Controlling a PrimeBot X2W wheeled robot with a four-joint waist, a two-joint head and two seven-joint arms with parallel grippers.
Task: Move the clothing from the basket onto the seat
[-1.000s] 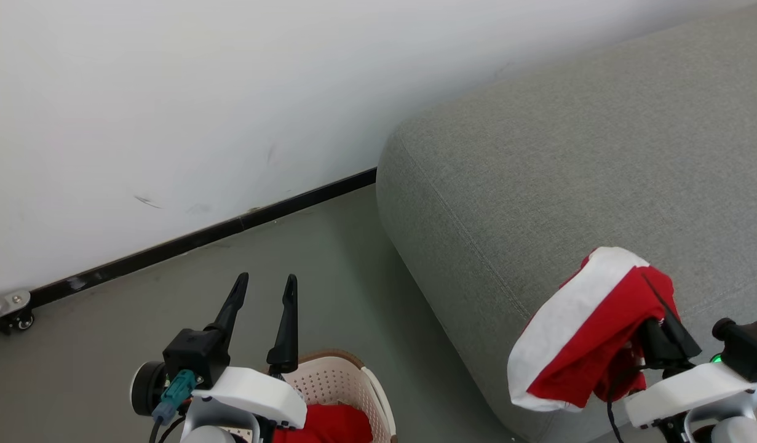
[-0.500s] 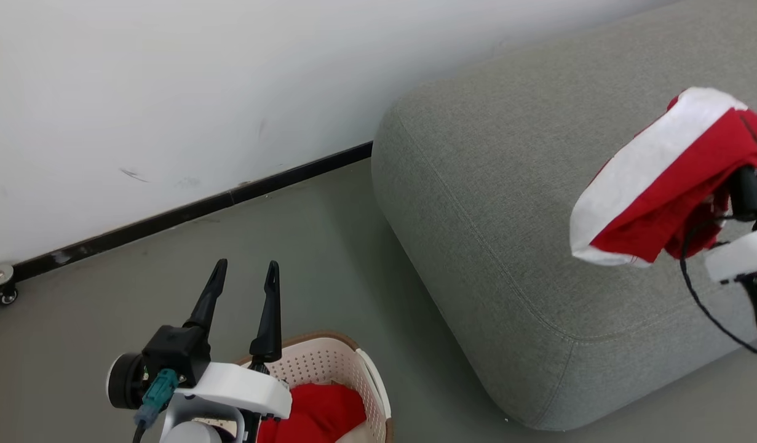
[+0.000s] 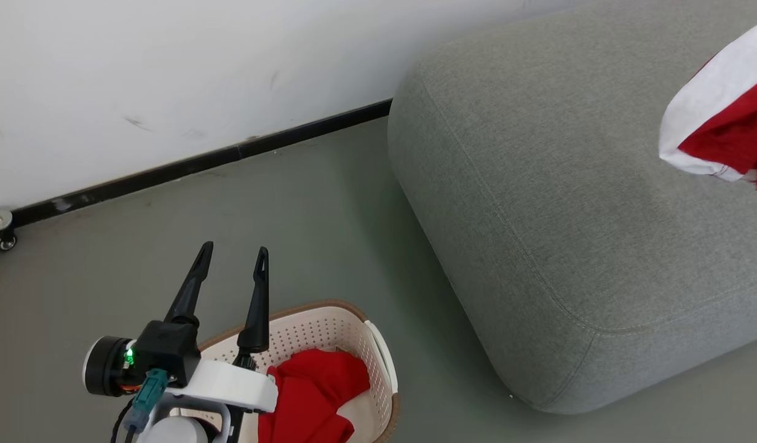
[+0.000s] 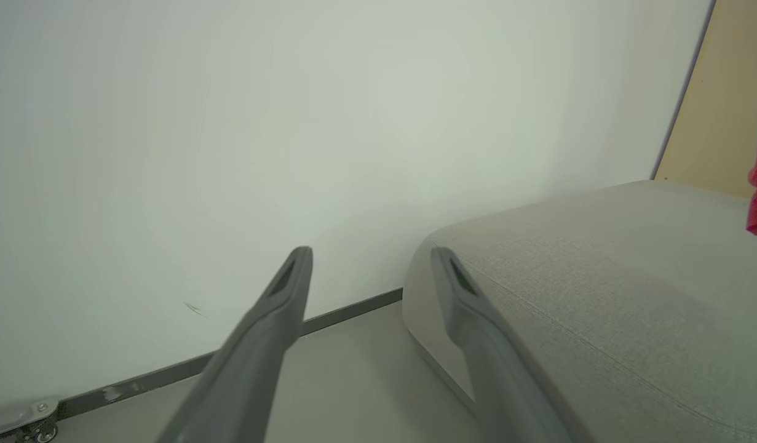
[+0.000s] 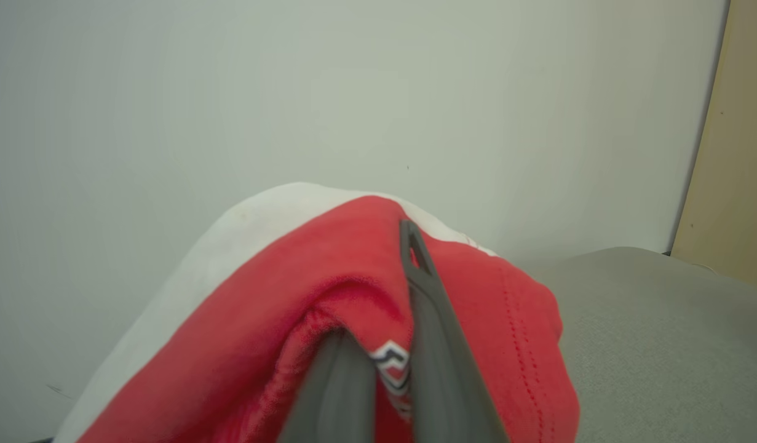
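1. The right gripper is pinching the red and white cloth. Its two fingers are pressing almost together on a thin bit of it.
2. In the head view, this cloth is hanging at the upper right edge of the frame. It is up in the air over the seat, not touching it.
3. The left gripper is standing at the lower left with its fingers spread wide. It is holding nothing and is sitting just over the basket.
4. The plain red cloth is lying bunched up inside the basket at the bottom of the frame.
5. Both cloths are looking soft, light and floppy. I think they are going to droop and swing when lifted, but they are not going to break.
6. The held cloth is draping over the fingers. It may be clinging to them when they open.
7. For the cloth in the basket, I am thinking the best place to grab is the high bump of folds in the middle. Coming from above and pinching a fat fold should stop it slipping out.
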